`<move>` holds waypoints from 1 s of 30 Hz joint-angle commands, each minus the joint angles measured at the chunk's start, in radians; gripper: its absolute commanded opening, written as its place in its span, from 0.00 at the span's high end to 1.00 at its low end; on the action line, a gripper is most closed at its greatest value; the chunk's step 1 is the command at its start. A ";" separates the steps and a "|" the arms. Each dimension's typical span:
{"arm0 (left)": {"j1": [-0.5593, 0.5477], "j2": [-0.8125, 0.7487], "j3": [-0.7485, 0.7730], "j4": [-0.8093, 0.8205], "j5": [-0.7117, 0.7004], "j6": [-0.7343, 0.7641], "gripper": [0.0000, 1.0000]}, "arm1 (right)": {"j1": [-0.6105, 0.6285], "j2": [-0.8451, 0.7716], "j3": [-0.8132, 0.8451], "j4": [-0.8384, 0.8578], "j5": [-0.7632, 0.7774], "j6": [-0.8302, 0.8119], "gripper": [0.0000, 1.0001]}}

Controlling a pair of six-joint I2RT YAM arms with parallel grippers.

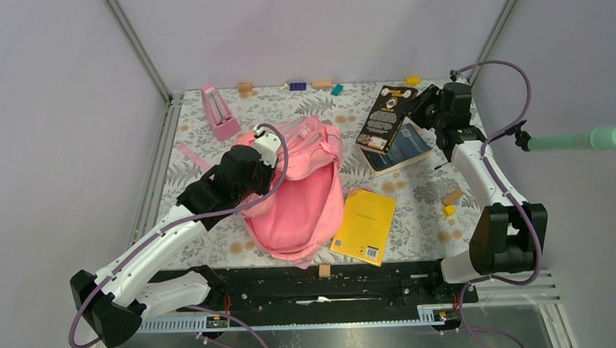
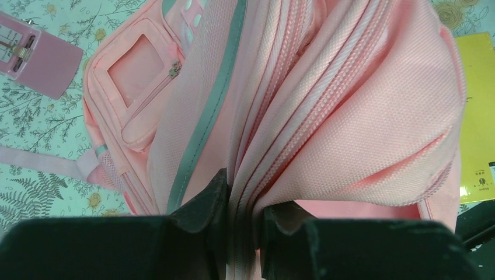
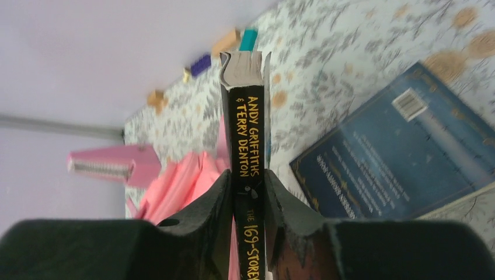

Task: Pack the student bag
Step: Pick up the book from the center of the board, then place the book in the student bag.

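Observation:
The pink student bag lies in the middle of the table, its top end lifted. My left gripper is shut on a fold of the bag's zipper edge and holds it up; the bag fills the left wrist view. My right gripper is shut on the spine of a black paperback and holds it tilted above the table at the back right. In the right wrist view the spine stands between my fingers, with the bag beyond it.
A dark blue book lies under the held paperback. A yellow book lies right of the bag. A pink metronome stands at the back left. Small blocks line the far edge; more lie at the right.

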 commanded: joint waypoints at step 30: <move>0.163 0.064 0.091 0.166 0.213 -0.082 0.99 | 0.359 -0.631 -0.104 -0.440 -0.691 0.023 1.00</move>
